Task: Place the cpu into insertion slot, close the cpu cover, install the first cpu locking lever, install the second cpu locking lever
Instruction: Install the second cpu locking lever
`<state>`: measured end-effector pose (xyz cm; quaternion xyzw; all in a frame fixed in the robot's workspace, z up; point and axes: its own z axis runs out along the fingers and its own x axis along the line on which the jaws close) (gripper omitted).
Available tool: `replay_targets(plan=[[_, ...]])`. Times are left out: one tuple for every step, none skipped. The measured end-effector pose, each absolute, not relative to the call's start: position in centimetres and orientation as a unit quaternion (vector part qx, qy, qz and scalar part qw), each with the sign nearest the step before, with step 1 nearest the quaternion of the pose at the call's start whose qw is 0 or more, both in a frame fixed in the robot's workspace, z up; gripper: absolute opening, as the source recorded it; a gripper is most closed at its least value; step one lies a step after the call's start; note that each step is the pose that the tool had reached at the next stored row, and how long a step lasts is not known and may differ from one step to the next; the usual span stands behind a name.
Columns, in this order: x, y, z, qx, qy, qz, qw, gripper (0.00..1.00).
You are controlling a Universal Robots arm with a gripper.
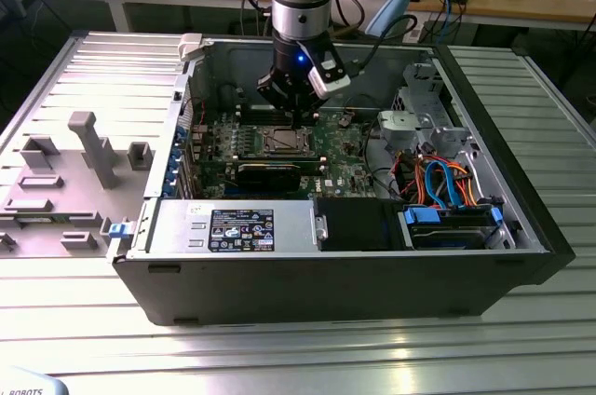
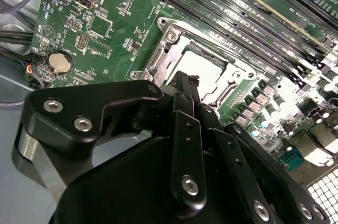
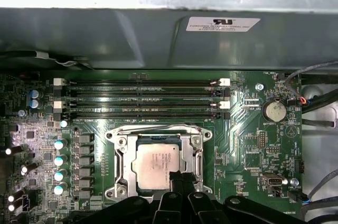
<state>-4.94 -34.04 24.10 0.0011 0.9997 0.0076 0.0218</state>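
The cpu (image 3: 158, 163), a square chip with a silvery top, lies flat in the insertion slot (image 1: 282, 141) on the green board. The cpu cover (image 3: 122, 160), a silver frame, lies down around it, and the chip shows through its window. A thin wire lever (image 3: 153, 127) runs along one edge of the socket. My gripper (image 3: 179, 177) stands just above the socket's edge with its black fingers together and nothing between them. In the second wrist view the gripper (image 2: 185, 78) tips sit over the cover (image 2: 163, 60), beside the cpu (image 2: 203, 68). From outside, the gripper (image 1: 296, 115) hangs inside the open computer case.
Long memory slots (image 3: 142, 97) run beside the socket, and a coin battery (image 3: 274, 110) sits near it. The case wall (image 3: 158, 34) rises behind. A black graphics card (image 1: 268, 171), a power supply (image 1: 233, 227) and a drive cage with blue and orange cables (image 1: 447, 181) fill the case. Grey fixtures (image 1: 93, 148) stand outside.
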Motion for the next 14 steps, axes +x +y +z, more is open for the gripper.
replay_targets(plan=[[-4.96, -34.08, 24.11, 0.001, 1.0, 0.008, 0.022, 0.11], [-4.98, -34.16, 24.11, 0.001, 1.0, 0.007, 0.022, 0.11], [-4.97, -34.33, 24.09, 0.002, 1.0, 0.007, 0.022, 0.11], [-4.98, -34.49, 24.09, 0.002, 1.0, 0.007, 0.021, 0.11], [-4.98, -34.81, 24.06, 0.002, 1.0, 0.007, 0.021, 0.11], [-4.97, -34.87, 24.05, 0.002, 1.0, 0.007, 0.021, 0.11], [-4.97, -34.87, 24.05, 0.002, 1.0, 0.008, 0.021, 0.11], [-4.97, -34.87, 24.05, 0.002, 1.0, 0.007, 0.021, 0.11], [-4.98, -34.87, 24.05, 0.002, 1.0, 0.007, 0.021, 0.11], [-4.98, -34.88, 24.05, 0.002, 1.0, 0.007, 0.021, 0.11], [-4.97, -34.88, 24.06, 0.002, 1.0, 0.007, 0.021, 0.11], [-4.97, -34.88, 24.05, 0.002, 1.0, 0.007, 0.021, 0.11], [-4.97, -34.89, 24.05, 0.002, 1.0, 0.007, 0.021, 0.11], [-4.97, -34.89, 24.06, 0.002, 1.0, 0.007, 0.021, 0.11]])
